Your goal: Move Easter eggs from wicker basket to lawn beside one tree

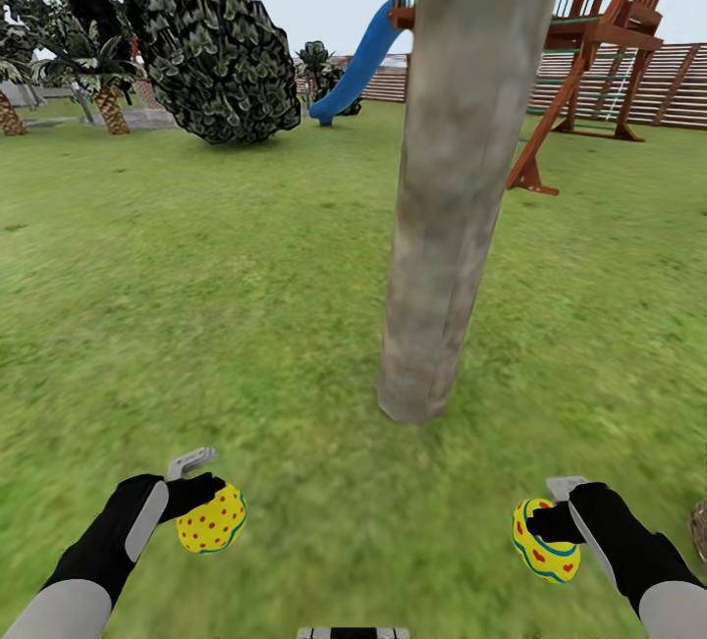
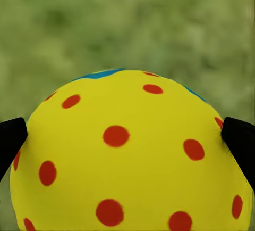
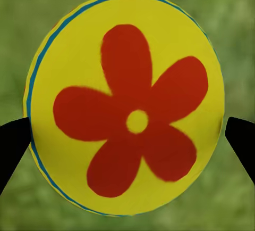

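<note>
Two Easter eggs were held above the lawn (image 1: pixel 245 325), one in each gripper. The dotted egg (image 1: pixel 212 519), smooth, rounded and yellow with scattered red dots and a thin blue-green band near its top, sat pinched between the black fingers (image 2: pixel 11 140) of the left gripper (image 1: pixel 201 502); in the left wrist view the same egg (image 2: pixel 127 156) bulged between two dark fingertips touching its sides. The banded egg (image 1: pixel 546 541), yellow with blue-green wavy bands and red marks, was clamped by the right gripper (image 1: pixel 550 524); the right wrist view met it end-on (image 3: pixel 127 103), a red five-petalled flower painted on the yellow cap inside a thin blue ring, a black finger (image 3: pixel 13 146) pressing at each side. Just ahead, between the two arms and nearer the right one, rose the tree (image 1: pixel 462 178), a thick, straight grey-brown trunk with a mottled, rough-looking surface, its foot set in the grass. At the right edge of the head view a sliver of brown woven wicker basket (image 1: pixel 699 529) showed beside the right forearm. The grass was short, green and softly blurred. Farther off stood a dark scaly rounded bush (image 1: pixel 221 60), a blue slide (image 1: pixel 358 65) on a reddish wooden playset (image 1: pixel 609 21), and a slatted wooden fence (image 1: pixel 678 79) under a pale sky.
</note>
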`<state>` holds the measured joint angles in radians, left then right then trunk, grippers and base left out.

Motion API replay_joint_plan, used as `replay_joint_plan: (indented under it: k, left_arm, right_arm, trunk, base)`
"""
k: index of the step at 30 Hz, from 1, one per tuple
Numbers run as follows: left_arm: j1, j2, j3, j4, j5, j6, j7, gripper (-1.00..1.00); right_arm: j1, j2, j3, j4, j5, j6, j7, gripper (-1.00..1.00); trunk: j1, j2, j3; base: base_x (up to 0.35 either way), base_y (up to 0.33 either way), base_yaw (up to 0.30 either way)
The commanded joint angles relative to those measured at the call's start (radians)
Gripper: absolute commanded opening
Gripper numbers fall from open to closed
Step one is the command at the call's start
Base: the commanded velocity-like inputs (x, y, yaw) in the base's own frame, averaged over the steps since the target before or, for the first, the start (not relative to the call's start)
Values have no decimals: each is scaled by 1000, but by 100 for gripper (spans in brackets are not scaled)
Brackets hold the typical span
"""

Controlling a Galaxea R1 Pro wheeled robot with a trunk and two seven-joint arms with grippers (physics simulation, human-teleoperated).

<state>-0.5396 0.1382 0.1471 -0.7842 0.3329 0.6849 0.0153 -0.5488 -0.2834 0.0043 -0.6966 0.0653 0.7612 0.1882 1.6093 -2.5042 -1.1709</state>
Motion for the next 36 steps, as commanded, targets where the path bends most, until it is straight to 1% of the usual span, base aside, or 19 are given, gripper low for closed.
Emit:
replay_joint_plan:
  k: [1,11,12,14,15,17,18,19,20,24,36]
  left_arm:
    - [0,-1,2,-1,5,5,3,-100]
    - [0,0,1,0,4,6,5,-100]
    - [0,3,1,4,3,13,6,-100]
    - [0,17,5,44,0,54,8,-100]
    - [0,20,5,51,-1,63,8,-100]
    - [0,26,5,59,2,71,7,-100]
    - [0,38,6,67,3,72,7,-100]
    - [0,49,8,95,2,72,6,-100]
    - [0,52,8,99,1,72,6,-100]
    - [0,53,7,102,0,71,9,-100]
    - [0,47,5,100,0,67,8,-100]
  right_arm:
    - [0,0,0,-1,7,4,7,-100]
    - [0,-1,0,-2,6,4,7,-100]
    - [0,-1,-1,-3,6,4,7,-100]
    - [0,-5,-1,-2,5,3,8,-100]
    - [0,-5,-1,-2,5,4,9,-100]
    - [0,-8,-1,-1,5,4,19,-100]
    - [0,-8,-1,-2,5,4,21,-100]
    - [0,-12,-1,-2,5,4,22,-100]
    - [0,-13,-1,-3,5,5,22,-100]
    - [0,-14,0,-1,5,6,22,-100]
    - [0,-13,0,-2,5,6,22,-100]
  trunk:
    - [0,-1,-5]
    - [5,-3,-44]
    - [5,-3,-47]
    - [6,-4,-55]
    - [6,-4,-59]
    - [7,-4,-67]
    - [8,-5,-71]
    - [8,-5,-74]
    - [9,-5,-78]
    - [11,-6,-94]
    - [16,-9,-140]
  base:
    - [0,0,0]
    - [0,0,0]
    - [0,0,0]
    - [0,0,0]
    - [0,0,0]
    - [0,0,0]
    - [0,0,0]
    - [0,0,0]
    - [0,0,0]
    - [0,0,0]
    - [0,0,0]
